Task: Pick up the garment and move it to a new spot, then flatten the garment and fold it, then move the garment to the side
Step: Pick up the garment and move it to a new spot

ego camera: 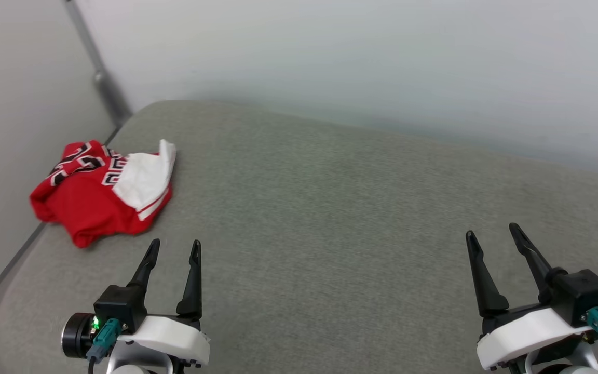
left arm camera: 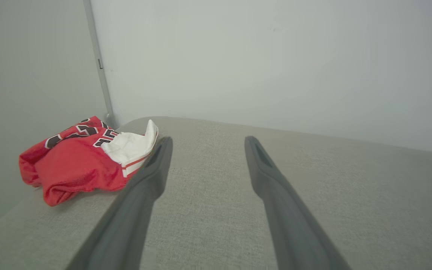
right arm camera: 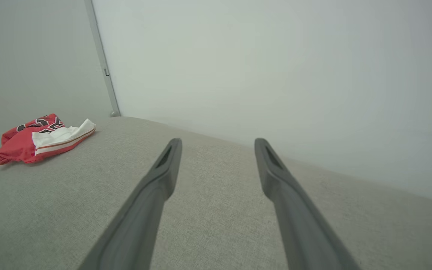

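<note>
At the far left corner of the grey cloth-covered counter point(ego camera: 330, 208), close to where the two pale walls are meeting, the garment point(ego camera: 96, 200) is lying in a crumpled heap. Its red body is bunched under itself, one white sleeve is flopping over the top, and its black lettering is creasing out of shape. It is reaching the counter's left edge, which I am judging to be a poor place to spread it: the wall is crowding one side and there is no room there to flatten cloth. That is why the first step is asking me to carry it somewhere else, and the wide bare stretch in front of me is looking like the natural spot. I am holding my left hand point(ego camera: 175, 242) just short of the heap, fingers spread wide and pointing toward it, gripping nothing. It is the nearer one, so I am expecting it to lead the pickup. My right hand point(ego camera: 491, 230) is hovering well apart over the right side of the counter, likewise spread and empty. From there I am judging it to be waiting to take a second corner once the cloth is lifted. Nothing of the task is looking done yet. The loose jersey is likely to sag and trail, so pinching a thick fold rather than one thin layer is seeming wiser.
</note>
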{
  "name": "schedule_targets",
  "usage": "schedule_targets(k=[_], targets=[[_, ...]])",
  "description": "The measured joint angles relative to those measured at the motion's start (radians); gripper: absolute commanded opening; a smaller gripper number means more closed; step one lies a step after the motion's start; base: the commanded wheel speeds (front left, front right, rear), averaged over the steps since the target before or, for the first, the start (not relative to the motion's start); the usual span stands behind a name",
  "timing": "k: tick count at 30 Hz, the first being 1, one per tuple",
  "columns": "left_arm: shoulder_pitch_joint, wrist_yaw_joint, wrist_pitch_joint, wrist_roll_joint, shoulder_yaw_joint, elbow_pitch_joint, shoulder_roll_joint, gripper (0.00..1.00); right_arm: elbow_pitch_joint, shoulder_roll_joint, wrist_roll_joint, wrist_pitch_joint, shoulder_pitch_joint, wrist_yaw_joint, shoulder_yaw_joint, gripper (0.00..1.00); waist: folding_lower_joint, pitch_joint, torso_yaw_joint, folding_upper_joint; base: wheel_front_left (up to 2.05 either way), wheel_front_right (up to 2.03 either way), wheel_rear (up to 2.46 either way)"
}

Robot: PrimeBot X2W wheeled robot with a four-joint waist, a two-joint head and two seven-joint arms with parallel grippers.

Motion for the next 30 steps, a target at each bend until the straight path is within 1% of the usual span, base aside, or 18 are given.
schedule_targets(k=[9, 16, 20, 30], targets=[[0.001, 0.0, 0.0, 0.001, 0.006, -0.007, 0.0, 1.0, -0.006, -0.004, -0.003, 0.004, -0.002, 0.0, 0.012, 1.0, 0.0, 0.007, 0.132, 0.0, 0.0, 0.0, 0.0], [0.001, 0.0, 0.0, 0.0, 0.012, -0.01, 0.0, 1.0, -0.005, -0.004, -0.004, 0.003, -0.005, 0.0, 0.01, 1.0, 0.0, 0.011, 0.204, 0.0, 0.0, 0.0, 0.0], [0.002, 0.0, 0.0, 0.0, 0.022, -0.016, 0.0, 1.0, -0.005, -0.003, -0.004, 0.003, -0.019, 0.0, 0.018, 1.0, 0.0, 0.019, 0.219, 0.0, 0.0, 0.0, 0.0], [-0.009, 0.0, 0.0, 0.007, 0.032, -0.006, 0.0, 1.0, -0.009, -0.007, -0.003, 0.008, -0.03, 0.0, 0.022, 1.0, 0.0, 0.037, 0.226, 0.0, 0.0, 0.0, 0.0]])
